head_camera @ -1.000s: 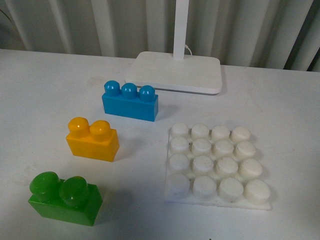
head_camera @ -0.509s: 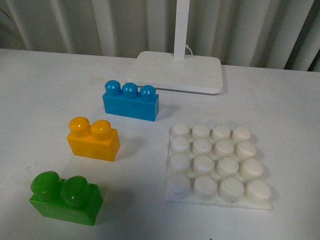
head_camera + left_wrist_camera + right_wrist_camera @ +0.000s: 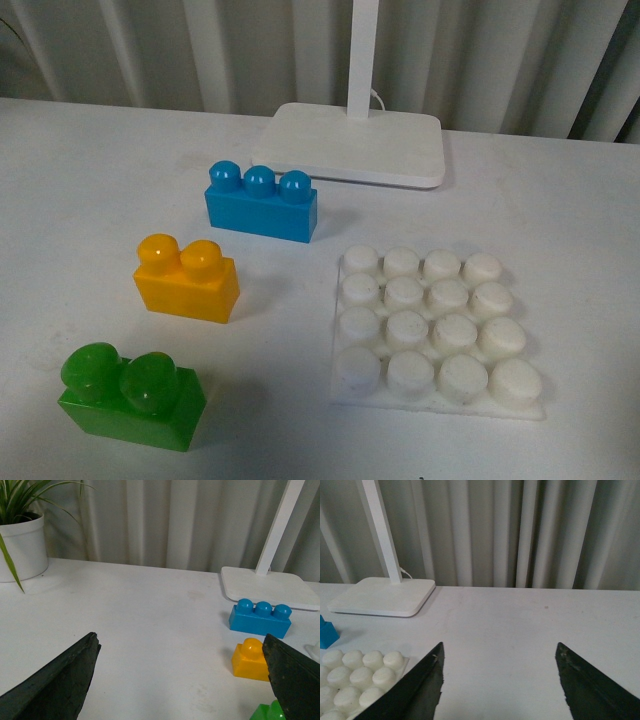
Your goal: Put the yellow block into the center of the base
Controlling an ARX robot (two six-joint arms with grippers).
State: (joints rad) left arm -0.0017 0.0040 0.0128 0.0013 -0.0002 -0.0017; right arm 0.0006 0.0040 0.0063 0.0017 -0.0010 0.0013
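The yellow block [image 3: 187, 277] is an orange-yellow two-stud brick standing on the white table, left of the base [image 3: 436, 330], a flat white square plate with a 4x4 grid of round studs. No gripper shows in the front view. In the left wrist view my left gripper [image 3: 180, 641] is open and empty above bare table; the yellow block [image 3: 250, 659] lies beside its one finger, partly hidden by it. In the right wrist view my right gripper [image 3: 499, 650] is open and empty, with the base [image 3: 355, 677] off to one side.
A blue three-stud brick [image 3: 260, 203] stands behind the yellow block, and a green two-stud brick [image 3: 131, 396] stands in front of it. A white lamp stand [image 3: 358, 141] is at the back. A white plant pot [image 3: 22, 545] shows in the left wrist view.
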